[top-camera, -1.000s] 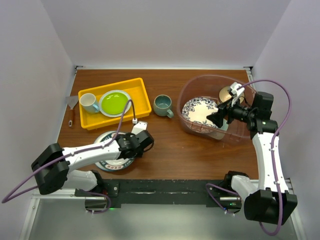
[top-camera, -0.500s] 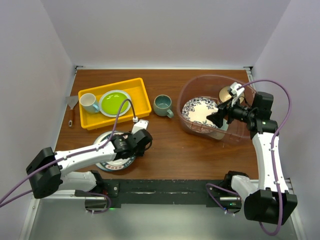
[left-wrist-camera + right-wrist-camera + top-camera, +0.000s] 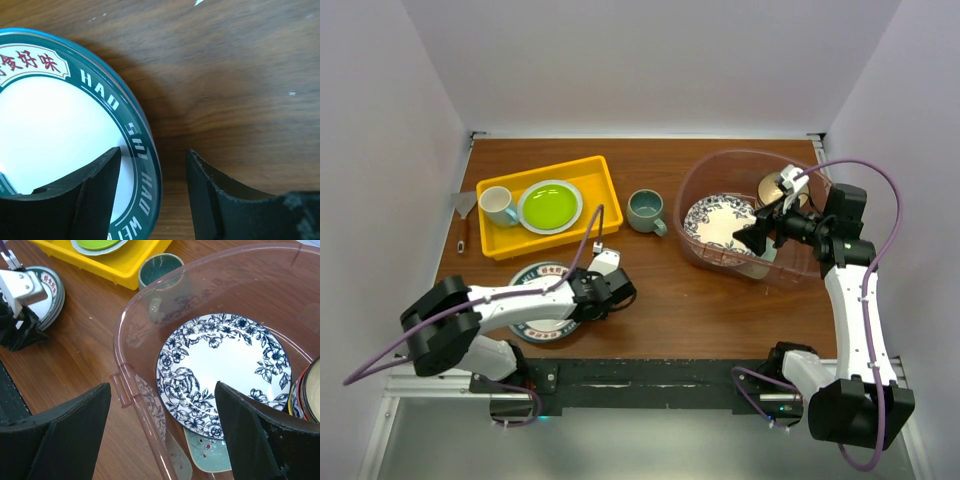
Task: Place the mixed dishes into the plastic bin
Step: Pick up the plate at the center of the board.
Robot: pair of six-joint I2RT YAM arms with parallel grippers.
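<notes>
Yellow tray (image 3: pixel 560 243): shallow rectangular plastic tray at the far left of the table, set slightly askew to the table's edges; in the right wrist view only its near corner (image 3: pixel 125 267) shows.
Scraper (image 3: pixel 464 215): small tool with a flat metal blade and a dark reddish handle, lying flat just left of the yellow tray, blade toward the far wall.
Table (image 3: pixel 700 300): dark brown wood-grain top, with a few pale specks in the left wrist view (image 3: pixel 240 75).
Walls (image 3: pixel 640 60): plain pale panels closing in three sides.
Black strip (image 3: pixel 650 378): runs along the near table edge.
</notes>
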